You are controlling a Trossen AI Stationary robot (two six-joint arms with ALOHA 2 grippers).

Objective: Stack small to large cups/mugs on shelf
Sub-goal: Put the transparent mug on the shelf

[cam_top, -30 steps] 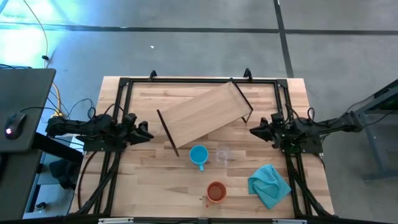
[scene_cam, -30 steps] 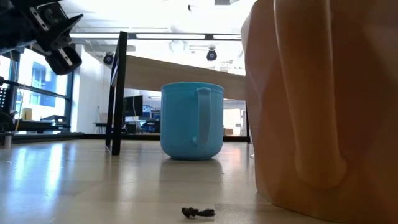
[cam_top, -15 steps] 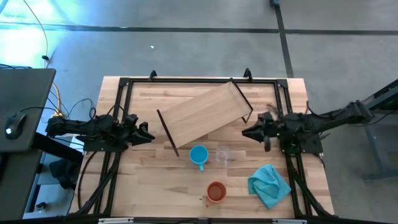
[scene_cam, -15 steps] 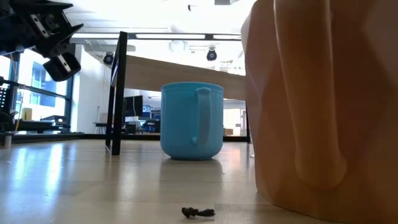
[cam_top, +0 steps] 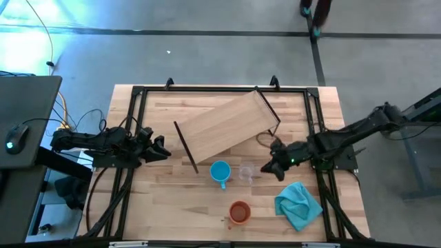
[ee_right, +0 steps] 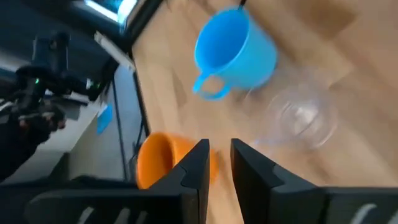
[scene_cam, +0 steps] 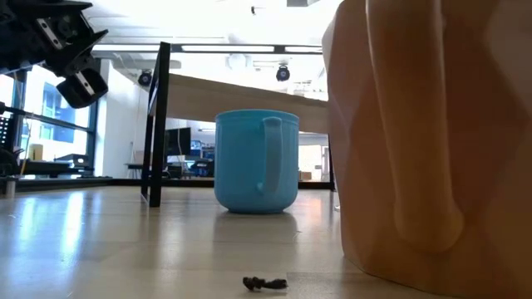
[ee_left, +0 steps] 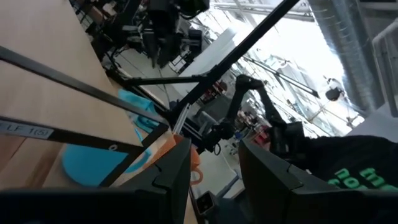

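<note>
Approach step: right gripper [cam_top: 271, 167], jaws set narrow and holding nothing, is placed just beside the clear cup [cam_top: 247, 171], itself between blue mug [cam_top: 220, 172] and gripper; wider opening is judged needed next.

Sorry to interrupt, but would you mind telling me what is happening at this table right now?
The right gripper is reaching in over the table toward the clear cup, with nothing in its jaws, which stand only slightly apart. The clear cup sits beside the blue mug, just in front of the shelf, which lies at an angle on the table. The orange mug stands nearer the front edge. Nothing is on the shelf yet. The left gripper waits at the left side.
</note>
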